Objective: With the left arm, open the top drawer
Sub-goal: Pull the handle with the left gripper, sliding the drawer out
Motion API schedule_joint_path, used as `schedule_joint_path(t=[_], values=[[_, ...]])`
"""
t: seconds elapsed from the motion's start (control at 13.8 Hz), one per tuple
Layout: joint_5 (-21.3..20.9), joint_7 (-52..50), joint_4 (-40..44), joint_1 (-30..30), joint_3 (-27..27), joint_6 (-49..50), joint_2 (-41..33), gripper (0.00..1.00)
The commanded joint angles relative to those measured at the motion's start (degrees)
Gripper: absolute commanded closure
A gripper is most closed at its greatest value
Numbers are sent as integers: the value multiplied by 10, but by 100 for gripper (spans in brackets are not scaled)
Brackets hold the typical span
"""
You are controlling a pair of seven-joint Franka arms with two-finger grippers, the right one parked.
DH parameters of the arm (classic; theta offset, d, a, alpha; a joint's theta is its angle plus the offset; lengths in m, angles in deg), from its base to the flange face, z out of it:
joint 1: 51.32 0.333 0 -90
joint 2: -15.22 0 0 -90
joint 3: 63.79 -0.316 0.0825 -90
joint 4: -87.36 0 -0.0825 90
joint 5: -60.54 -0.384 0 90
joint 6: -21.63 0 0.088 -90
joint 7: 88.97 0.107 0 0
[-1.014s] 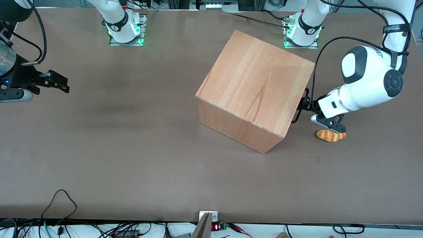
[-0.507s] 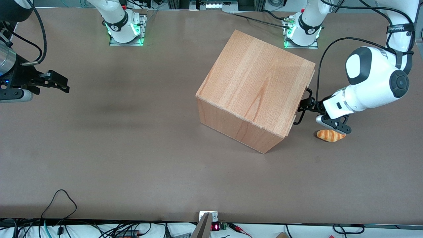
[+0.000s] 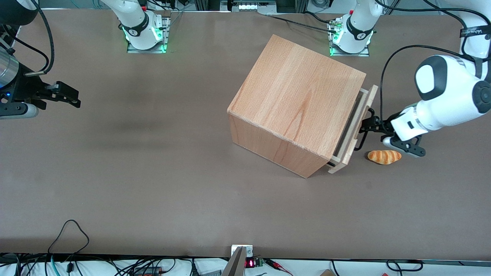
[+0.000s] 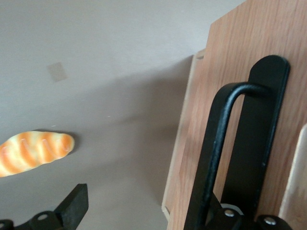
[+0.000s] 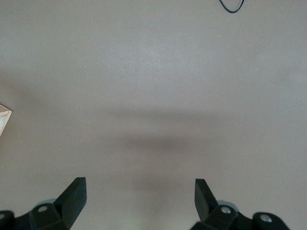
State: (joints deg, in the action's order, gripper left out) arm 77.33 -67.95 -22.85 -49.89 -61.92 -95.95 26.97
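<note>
Your left arm's gripper point(image 3: 369, 125) is open at the black handle point(image 4: 218, 143) of the top drawer point(image 3: 355, 128), slightly out of the cabinet point(image 3: 295, 111); stiff wood, light slide; jaws mid-bar; bread point(image 3: 384, 156) lies just beside.

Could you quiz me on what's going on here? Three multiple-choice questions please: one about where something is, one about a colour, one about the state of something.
1. Where is the bread roll?
A. on the cabinet's top
B. on the table, in front of the drawer
C. inside the drawer

2. What colour is the handle on the top drawer?
A. black
B. silver
C. red

3. How does the top drawer stand?
A. fully shut
B. pulled partly out
C. lifted off, lying on the table

Answers: 1 B, it lies on the table under the left arm. 2 A, the bar is black. 3 B, a gap shows beside the cabinet, with the tool at the handle.
</note>
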Motion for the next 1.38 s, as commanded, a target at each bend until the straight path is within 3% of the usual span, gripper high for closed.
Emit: schedule_joint_path(t=[0.0, 0.14, 0.8, 1.3], values=[[-35, 18, 5, 7, -17, -11, -3, 0], [-62, 27, 13, 15, -18, -20, -2, 0], [-62, 73, 39, 35, -72, -44, 23, 0], [-62, 68, 72, 34, -72, -20, 15, 0]])
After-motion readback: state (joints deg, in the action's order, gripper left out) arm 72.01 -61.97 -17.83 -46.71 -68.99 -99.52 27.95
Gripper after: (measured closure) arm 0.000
